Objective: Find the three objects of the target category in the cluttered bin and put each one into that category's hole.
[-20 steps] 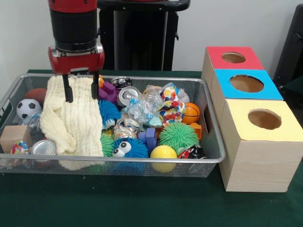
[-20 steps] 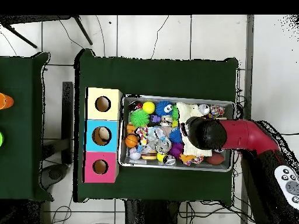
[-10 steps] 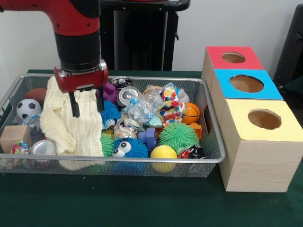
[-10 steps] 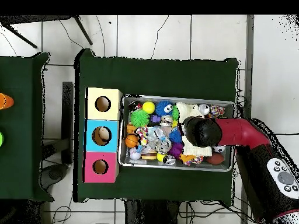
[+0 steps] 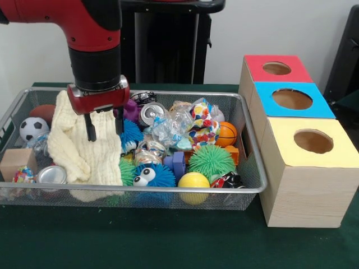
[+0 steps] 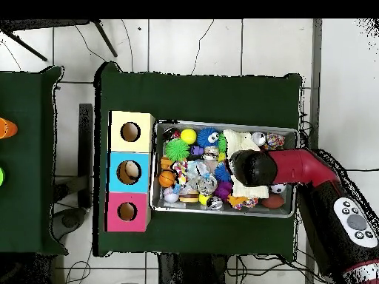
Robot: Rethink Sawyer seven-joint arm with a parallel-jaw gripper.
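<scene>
The gripper [image 5: 104, 129] has dropped lower over the last second and shifted toward the bin's middle; it now hangs with its two fingers spread and empty, one over the cream knitted cloth [image 5: 84, 145], the other at the blue spiky ball [image 5: 130, 133]. Nothing has been lifted, so no item has reached the red [image 5: 277, 68], blue [image 5: 292, 98] or yellow hole [image 5: 313, 141] at the tabletop's edge. The target category is not stated; candidates lie in the mesh bin [image 5: 168, 193]. No writing on any object is legible.
</scene>
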